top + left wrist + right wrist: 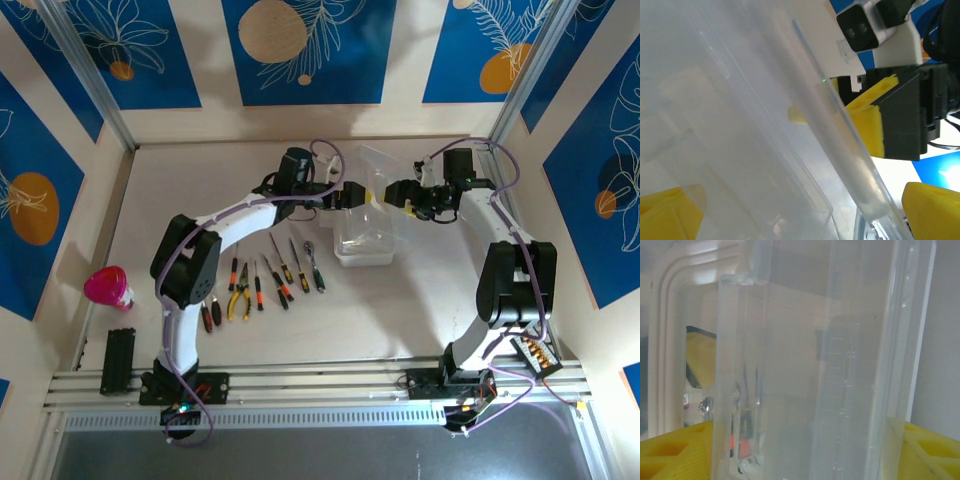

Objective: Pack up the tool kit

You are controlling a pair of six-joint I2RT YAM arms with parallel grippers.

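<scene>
Barely started. Seemingly nothing yet inside the clear rectangular plastic box (365, 248) at mid pale counter (420, 300). Left to pack, in a row to its left: yellow- and red-handled pliers (238, 300), thin screwdrivers (283, 270), small metal ratchet (314, 264). Left gripper (352, 196) jaws wide apart around the raised clear lid (378, 172); right gripper (398, 192) astride clear plastic, clamped or not, cannot tell.

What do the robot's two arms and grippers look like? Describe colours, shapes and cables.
The left arm and right arm match: white links between bulky black joints, a lilac cable looping along each. The left gripper and right gripper have black bodies and blocky yellow fingers with square recesses. A white camera mount tops the right wrist.
</scene>
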